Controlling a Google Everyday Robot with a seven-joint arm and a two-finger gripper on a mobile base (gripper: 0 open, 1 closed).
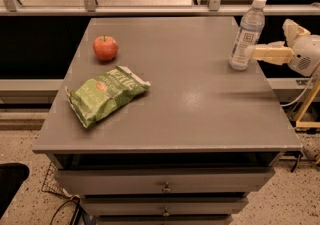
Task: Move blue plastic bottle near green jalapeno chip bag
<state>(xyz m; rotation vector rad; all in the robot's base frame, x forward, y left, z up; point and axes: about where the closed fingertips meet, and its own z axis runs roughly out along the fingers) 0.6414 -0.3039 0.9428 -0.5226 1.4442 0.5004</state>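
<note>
Gripper [257,52] sits at the tabletop's [200,104] far right edge, against the upright bottle [246,36]; it is open and has not clamped on yet. Likely the grasping step. Next: carry the bottle left to the chip bag [106,95], well apart.

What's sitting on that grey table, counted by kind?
Bottles: 1, blue plastic bottle
Snack bags: 1, green jalapeno chip bag
Fruit: 1, red apple
Total: 3
The hand is beside the bottle, at the table's right edge.
</note>
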